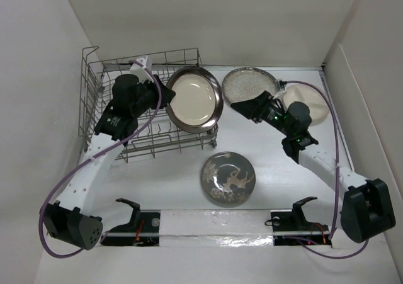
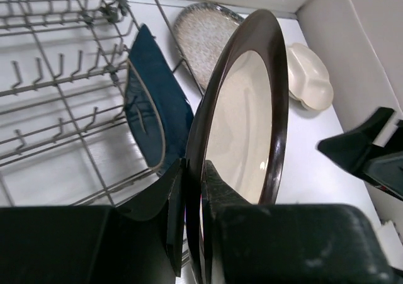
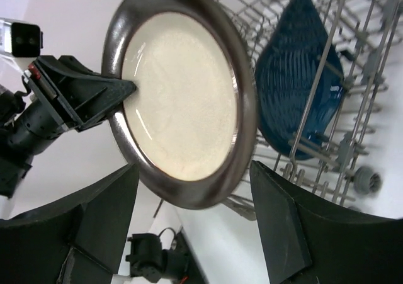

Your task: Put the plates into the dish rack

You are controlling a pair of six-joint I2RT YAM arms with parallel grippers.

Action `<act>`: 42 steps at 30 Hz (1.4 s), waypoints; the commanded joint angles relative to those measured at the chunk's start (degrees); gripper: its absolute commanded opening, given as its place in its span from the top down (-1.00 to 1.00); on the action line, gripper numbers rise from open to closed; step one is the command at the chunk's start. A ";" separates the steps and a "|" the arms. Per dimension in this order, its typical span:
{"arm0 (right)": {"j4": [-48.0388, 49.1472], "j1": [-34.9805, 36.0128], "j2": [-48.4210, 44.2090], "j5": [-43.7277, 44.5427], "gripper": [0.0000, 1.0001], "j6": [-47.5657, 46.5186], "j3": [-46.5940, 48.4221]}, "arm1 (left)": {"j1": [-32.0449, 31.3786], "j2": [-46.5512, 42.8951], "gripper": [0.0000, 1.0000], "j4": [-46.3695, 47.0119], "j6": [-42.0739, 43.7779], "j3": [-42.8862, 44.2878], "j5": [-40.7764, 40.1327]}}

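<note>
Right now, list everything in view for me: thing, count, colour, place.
Dish rack: one, grey wire, far left of the table.
Dark teal-blue plate: one, standing on edge inside the rack.
Brown-rimmed cream plate: one, held tilted at the rack's right end.
Speckled beige plate: one, flat on the table, far centre.
Cream divided plate: one, far right, partly behind the right arm.
Grey bird-pattern plate: one, flat, near centre.
Table: one, white.
Left pincer: black, clamped on the brown-rimmed plate's rim.
Right pincer: black, open and empty, facing the brown-rimmed plate.
</note>
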 commanded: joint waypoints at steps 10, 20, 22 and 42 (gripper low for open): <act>-15.05 -2.81 -16.29 10.26 -0.54 -15.22 -0.46 | 0.44 1.71 1.00 -11.02 4.92 25.38 -17.43; -20.86 2.30 -20.16 20.65 -0.58 -20.41 0.60 | -2.73 12.09 1.00 -27.22 14.14 42.90 -43.62; -21.38 2.83 -20.51 21.96 -0.58 -21.11 0.60 | -2.73 14.53 1.00 -29.14 14.15 42.81 -46.36; -19.72 3.44 -15.68 19.94 -0.57 -20.85 0.16 | -9.32 23.17 1.00 -29.68 11.42 40.53 -50.49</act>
